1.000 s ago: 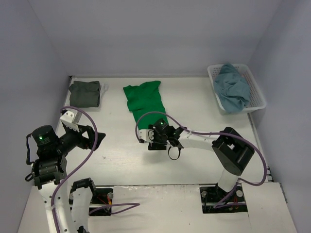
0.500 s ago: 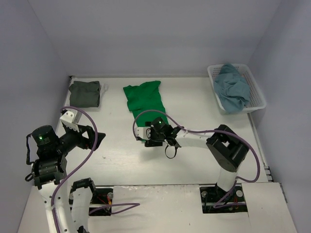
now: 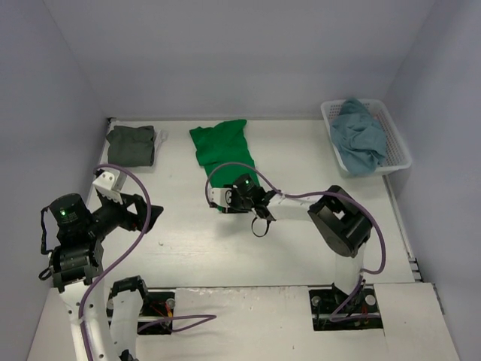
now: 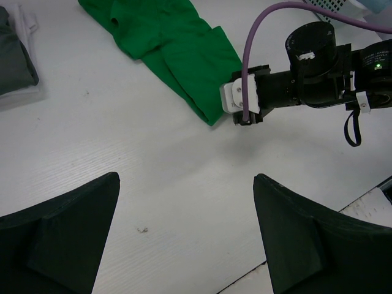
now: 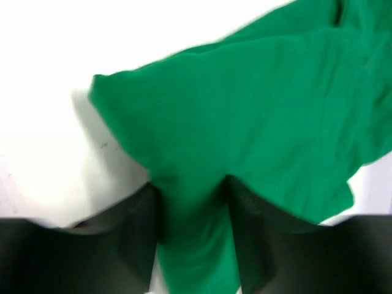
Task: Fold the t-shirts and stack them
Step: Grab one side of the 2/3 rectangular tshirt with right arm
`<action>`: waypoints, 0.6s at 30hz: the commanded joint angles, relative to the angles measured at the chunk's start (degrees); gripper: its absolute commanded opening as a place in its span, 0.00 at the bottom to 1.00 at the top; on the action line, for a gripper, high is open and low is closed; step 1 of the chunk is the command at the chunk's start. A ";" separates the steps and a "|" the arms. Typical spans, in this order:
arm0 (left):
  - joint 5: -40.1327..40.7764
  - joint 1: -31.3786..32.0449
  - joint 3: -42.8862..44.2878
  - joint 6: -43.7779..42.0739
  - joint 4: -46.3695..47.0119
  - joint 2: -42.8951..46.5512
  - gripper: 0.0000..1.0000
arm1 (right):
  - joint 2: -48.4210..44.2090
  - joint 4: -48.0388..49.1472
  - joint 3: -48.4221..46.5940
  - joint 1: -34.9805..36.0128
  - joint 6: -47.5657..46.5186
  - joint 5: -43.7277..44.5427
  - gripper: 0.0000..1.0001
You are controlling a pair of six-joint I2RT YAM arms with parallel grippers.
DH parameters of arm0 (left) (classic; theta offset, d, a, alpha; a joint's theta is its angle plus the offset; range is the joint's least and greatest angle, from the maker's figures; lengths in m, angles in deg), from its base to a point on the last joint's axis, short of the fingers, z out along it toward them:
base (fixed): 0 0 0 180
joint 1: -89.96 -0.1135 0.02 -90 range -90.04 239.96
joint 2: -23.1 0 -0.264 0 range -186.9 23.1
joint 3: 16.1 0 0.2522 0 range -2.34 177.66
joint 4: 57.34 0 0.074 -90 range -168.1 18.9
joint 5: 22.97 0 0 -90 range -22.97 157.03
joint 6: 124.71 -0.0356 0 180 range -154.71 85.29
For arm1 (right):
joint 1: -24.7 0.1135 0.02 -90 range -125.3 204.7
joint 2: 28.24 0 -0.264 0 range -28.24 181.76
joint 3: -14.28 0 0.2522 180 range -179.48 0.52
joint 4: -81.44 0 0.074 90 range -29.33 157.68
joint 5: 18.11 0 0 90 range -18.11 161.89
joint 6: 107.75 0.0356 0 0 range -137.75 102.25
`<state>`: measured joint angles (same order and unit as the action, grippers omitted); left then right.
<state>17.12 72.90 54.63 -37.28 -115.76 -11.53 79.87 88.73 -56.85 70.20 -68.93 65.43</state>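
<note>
**A:** where's the green t-shirt (image 3: pixel 221 150) sitting rn?

**B:** lying on the bench (image 3: pixel 180 241) around 12 o'clock in the top view, its long side running toward the far wall. The near hem is right at the right fingers (image 5: pixel 131 236)

**A:** are they actually holding it though?

**B:** looks like it. The wrist view shows a fold of green cloth bunched between the two of them, both pressing in on it, with creases fanning out from there. One hem corner lies flat on the bench at about 10 o'clock from them in that view

**A:** and the left side?

**B:** left fingers (image 4: pixel 61 239) are spread wide with nothing between them, hanging over the bench at 8 o'clock, well apart from the green one

**A:** other shirts?

**B:** the dark olive-grey t-shirt (image 3: pixel 131 144) is folded at 10 o'clock, with a bit of white t-shirt (image 4: pixel 27 21) poking out under it. The dusty blue t-shirt (image 3: pixel 359 134) is crumpled in the white basket (image 3: pixel 398 154) at 2 o'clock
</note>
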 commanded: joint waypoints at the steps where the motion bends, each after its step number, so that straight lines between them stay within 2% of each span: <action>1: -1.24 -0.61 1.57 -0.33 2.65 -1.14 0.84 | 4.03 -7.43 0.50 -0.67 0.20 -0.31 0.34; 2: -1.33 -0.61 1.57 -0.33 2.74 -1.14 0.84 | 4.03 -7.61 0.59 -0.76 0.20 -0.48 0.14; 3: -1.24 -0.52 1.57 -0.33 2.74 -1.14 0.84 | 3.86 -7.61 0.85 -0.76 0.20 -0.83 0.06; 7: -1.24 -0.52 1.57 -0.33 2.74 -0.96 0.84 | 0.35 -8.14 2.87 -0.67 -0.15 -2.67 0.03; 15: -0.89 -0.69 1.48 -0.33 2.74 -0.52 0.84 | -10.71 -20.35 3.57 -0.67 -1.20 -5.93 0.01; 18: -0.54 -0.78 1.48 -0.33 2.74 -0.44 0.84 | -15.90 -24.92 5.06 -0.76 -4.53 -8.12 0.00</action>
<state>17.14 72.62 54.63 -37.28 -115.76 -11.55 70.89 72.63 -52.63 69.87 -71.18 60.93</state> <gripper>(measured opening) 0.840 0.077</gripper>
